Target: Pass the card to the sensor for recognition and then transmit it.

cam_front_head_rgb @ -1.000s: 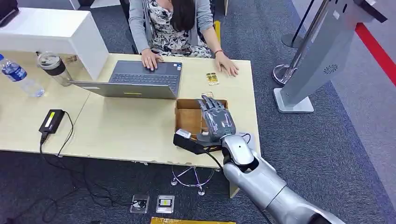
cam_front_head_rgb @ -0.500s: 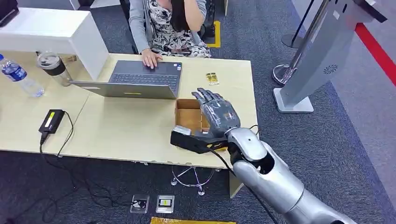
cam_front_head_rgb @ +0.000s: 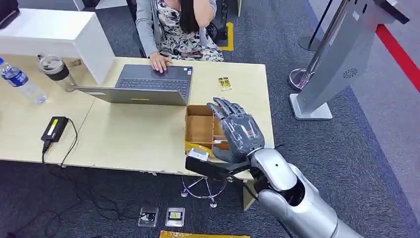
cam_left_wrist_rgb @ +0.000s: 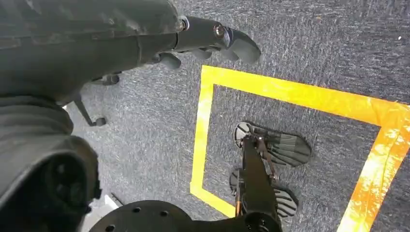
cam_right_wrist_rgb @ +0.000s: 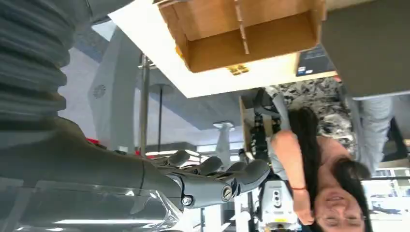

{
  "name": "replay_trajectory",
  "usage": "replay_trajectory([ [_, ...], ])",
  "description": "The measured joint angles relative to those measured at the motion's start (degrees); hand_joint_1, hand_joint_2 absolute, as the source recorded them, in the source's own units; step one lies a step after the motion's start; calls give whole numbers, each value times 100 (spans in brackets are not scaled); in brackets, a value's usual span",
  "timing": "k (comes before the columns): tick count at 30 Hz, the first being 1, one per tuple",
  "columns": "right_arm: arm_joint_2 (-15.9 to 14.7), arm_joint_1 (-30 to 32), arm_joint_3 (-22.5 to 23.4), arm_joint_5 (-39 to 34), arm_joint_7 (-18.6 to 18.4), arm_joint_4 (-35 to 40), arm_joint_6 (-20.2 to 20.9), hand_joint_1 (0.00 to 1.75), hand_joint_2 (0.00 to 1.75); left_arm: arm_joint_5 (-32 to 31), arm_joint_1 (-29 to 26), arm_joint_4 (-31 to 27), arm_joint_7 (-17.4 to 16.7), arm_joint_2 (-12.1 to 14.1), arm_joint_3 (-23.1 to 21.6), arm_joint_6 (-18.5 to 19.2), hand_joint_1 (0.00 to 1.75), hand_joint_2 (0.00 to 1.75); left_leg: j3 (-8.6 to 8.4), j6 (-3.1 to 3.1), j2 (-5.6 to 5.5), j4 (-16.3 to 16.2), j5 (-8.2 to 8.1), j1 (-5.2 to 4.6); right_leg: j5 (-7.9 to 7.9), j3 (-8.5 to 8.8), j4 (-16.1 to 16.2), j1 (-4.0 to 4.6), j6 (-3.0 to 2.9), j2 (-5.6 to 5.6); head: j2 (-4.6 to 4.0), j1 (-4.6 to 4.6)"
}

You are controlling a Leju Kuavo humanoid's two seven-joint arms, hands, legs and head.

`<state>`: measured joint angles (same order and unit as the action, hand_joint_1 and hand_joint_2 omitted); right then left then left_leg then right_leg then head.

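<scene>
Beyond my fingertips [cam_front_head_rgb: 218, 103], past the cardboard box [cam_front_head_rgb: 200, 126], the small gold card [cam_front_head_rgb: 225, 83] lies flat on the desk [cam_front_head_rgb: 129, 134]. My right hand [cam_front_head_rgb: 237, 131] hovers over the box, fingers spread, holding nothing. I judge the card light, stiff and slick, best pinched by an edge.

I stand in an office: before me a pale wooden desk [cam_front_head_rgb: 133, 139] bears an open laptop [cam_front_head_rgb: 143, 84], a power adapter [cam_front_head_rgb: 54, 128] and a water bottle [cam_front_head_rgb: 20, 82]. A person [cam_front_head_rgb: 178, 29] sits opposite, grey carpet [cam_front_head_rgb: 346, 163] covers the floor, and a grey kiosk stand [cam_front_head_rgb: 337, 59] rises beside the desk.
</scene>
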<state>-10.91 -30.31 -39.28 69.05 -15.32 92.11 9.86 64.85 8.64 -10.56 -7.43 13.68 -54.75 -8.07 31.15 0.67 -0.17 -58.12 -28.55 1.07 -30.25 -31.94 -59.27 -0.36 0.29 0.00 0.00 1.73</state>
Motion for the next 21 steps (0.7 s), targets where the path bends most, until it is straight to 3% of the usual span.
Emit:
replay_trajectory([
  [2,-11,93,-11,149,-70,-2,-94,0,175,2,6,0,0,0,0,-26,0,0,1,0,0,0,0,0,0,0,0,0,0,0,0,2],
  [3,-15,175,-96,616,-149,-153,-400,0,175,20,8,0,0,-2,0,-44,0,0,4,0,-1,1,0,0,0,0,-1,0,0,0,0,0],
  [8,136,118,-230,900,-149,-829,-1010,0,175,31,17,0,0,-13,0,-44,0,0,6,0,-3,1,0,0,0,1,-2,0,0,-1,0,0],
  [21,645,-284,-455,1058,-114,-2280,-1191,0,175,33,24,2,24,-33,7,-11,0,0,8,0,-5,1,1,0,0,-3,-2,0,0,-2,0,0],
])
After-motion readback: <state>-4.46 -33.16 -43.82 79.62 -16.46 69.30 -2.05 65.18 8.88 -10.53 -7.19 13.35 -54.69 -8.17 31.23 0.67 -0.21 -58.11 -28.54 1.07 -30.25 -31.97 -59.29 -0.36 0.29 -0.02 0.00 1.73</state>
